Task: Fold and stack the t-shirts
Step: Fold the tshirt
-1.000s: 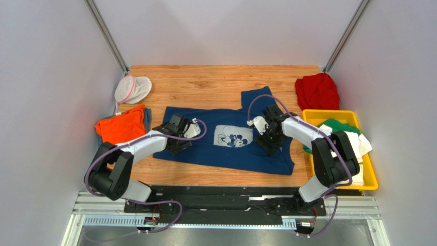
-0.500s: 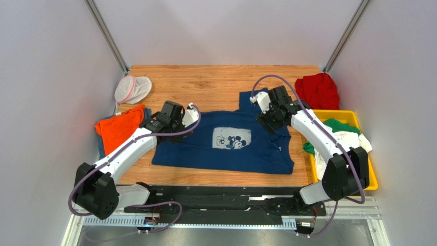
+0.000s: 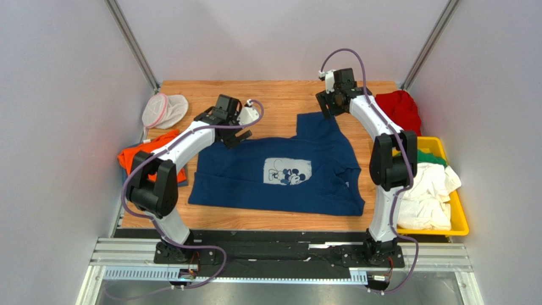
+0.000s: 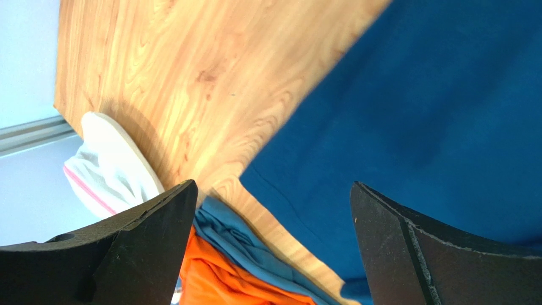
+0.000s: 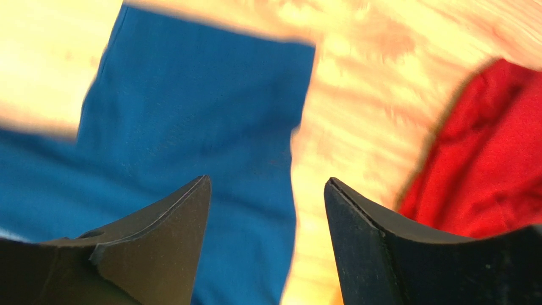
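A navy t-shirt with a pale Mickey print lies spread flat on the wooden table. My left gripper is open and empty above its far left hem corner. In the left wrist view the navy cloth and an orange shirt show between the open fingers. My right gripper is open and empty above the far right sleeve. In the right wrist view it hangs over that sleeve's edge, with a red shirt to its right.
The orange shirt lies on a light blue cloth at the left edge. A white mesh pouch sits at the far left. The red shirt is bunched at the far right. A yellow bin holds white and green shirts.
Both grippers have moved from the middle of the navy shirt to its far edge, left toward the hem corner, right toward the sleeve. The shirt's left side lies about as wide as before.
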Robot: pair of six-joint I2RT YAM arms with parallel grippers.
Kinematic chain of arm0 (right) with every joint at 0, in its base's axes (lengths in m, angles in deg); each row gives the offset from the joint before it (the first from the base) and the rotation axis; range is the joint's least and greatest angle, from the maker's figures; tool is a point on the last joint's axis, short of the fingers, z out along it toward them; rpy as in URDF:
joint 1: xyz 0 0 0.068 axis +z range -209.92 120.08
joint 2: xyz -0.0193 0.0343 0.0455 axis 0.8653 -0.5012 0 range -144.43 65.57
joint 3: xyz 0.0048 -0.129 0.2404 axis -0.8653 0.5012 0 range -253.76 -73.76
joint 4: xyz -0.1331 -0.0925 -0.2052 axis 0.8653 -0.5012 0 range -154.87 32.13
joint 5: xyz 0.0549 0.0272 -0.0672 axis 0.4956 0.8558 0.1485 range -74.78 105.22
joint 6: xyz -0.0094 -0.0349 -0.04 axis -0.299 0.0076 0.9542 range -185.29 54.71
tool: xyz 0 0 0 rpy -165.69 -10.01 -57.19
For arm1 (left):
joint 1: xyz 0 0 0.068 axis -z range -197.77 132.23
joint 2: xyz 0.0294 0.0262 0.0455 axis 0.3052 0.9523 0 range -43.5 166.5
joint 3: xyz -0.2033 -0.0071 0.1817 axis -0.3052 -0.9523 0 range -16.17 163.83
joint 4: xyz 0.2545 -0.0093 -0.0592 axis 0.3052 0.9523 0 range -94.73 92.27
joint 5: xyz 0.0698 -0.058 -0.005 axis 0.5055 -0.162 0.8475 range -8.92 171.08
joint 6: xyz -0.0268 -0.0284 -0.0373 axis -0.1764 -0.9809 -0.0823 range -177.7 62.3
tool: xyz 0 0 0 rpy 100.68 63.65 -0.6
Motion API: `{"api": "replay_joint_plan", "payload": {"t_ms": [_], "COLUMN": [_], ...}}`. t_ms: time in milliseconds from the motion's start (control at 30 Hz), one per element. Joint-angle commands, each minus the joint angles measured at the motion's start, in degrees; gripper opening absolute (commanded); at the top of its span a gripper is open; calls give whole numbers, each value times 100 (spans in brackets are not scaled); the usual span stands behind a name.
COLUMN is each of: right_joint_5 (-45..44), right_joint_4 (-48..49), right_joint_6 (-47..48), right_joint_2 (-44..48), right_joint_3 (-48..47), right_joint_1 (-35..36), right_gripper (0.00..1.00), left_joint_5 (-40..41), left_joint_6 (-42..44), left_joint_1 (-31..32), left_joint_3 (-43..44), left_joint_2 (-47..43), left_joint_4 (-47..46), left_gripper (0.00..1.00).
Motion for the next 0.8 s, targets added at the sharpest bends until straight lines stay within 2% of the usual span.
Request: {"api": "replay_joint_plan", "payload": {"t_ms": [0, 333, 767], "right_joint_5": [212, 396, 563], "right_joint_4": [271, 289, 114], "right_joint_6": [-592, -900, -759], "right_joint_2": [-717, -2027, -2476], "right_joint_3": [-808, -1916, -2593], "right_joint_1": [-30, -285, -513], "right_gripper": [70, 72, 72], "left_joint_5": [-421, -308, -246], "left_joint_6": [14, 40, 22], "left_joint_1": [-373, -610, -619], "left_joint_3": [580, 765, 993], "left_joint_2": [295, 612, 788], "left_joint_4": [91, 135, 372], "left_gripper": [99, 99, 99]}}
